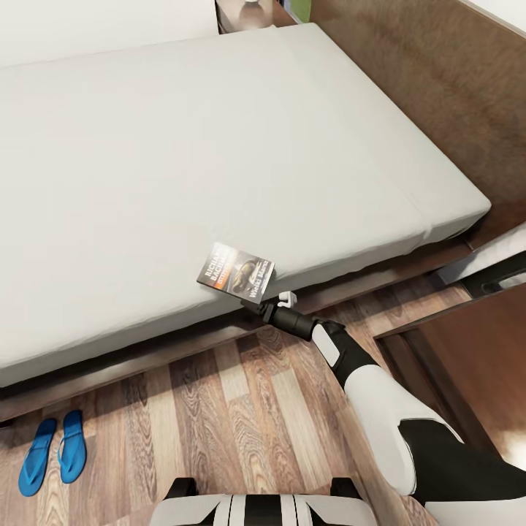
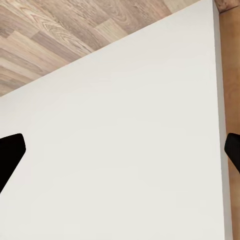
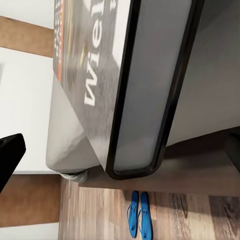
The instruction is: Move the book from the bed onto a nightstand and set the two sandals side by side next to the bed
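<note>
The bed (image 1: 183,168) carries the book (image 1: 235,272) at its near edge, within the right gripper's (image 1: 281,301) reach, jaws spread either side, unclamped; the sandals (image 1: 52,452) already lie paired alongside on the floor (image 1: 241,409).

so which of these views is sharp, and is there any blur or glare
Head view: even soft light, the dark paperback book and two blue flip-flops sharp, a faint sheen on the wood-plank floor. Right wrist view: the book looms close, its white lettering soft. Left wrist view: flat, shadowless pale surface.
</note>
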`<state>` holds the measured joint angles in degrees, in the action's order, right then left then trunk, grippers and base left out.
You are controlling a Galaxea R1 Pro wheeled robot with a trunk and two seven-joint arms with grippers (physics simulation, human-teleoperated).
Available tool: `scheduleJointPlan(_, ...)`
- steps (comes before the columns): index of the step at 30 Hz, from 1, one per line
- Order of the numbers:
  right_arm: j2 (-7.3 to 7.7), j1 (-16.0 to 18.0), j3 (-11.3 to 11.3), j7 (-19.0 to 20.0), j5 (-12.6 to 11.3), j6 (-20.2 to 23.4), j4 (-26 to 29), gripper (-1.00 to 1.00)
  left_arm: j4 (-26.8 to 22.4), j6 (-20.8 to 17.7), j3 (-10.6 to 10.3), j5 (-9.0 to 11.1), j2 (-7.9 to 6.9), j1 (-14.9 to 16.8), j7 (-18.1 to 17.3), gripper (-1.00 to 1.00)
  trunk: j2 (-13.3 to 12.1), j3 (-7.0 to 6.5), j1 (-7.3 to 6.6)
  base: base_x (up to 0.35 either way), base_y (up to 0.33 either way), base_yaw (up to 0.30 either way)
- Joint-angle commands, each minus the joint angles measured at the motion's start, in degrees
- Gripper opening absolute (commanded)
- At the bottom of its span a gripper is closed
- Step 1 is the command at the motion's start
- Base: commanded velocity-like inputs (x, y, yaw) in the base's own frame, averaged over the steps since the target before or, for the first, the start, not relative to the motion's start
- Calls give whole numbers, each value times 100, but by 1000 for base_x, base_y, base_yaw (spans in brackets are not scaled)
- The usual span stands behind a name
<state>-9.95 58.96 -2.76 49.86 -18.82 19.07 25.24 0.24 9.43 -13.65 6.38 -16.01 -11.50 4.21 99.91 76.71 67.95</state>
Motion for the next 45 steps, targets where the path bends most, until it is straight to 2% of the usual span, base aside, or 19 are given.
scheduleJointPlan(1, -4, 2, -27, 15, -23, 56, -1, 100, 3, 23, -50, 59, 1, -1, 9, 100, 1, 2, 0, 0, 0, 0)
scheduleJointPlan(45, -4, 2, -23, 15, -21, 52, 8, 100, 2, 23, -85, 47, 11, -1, 11, 100, 1, 2, 0, 0, -7, 0)
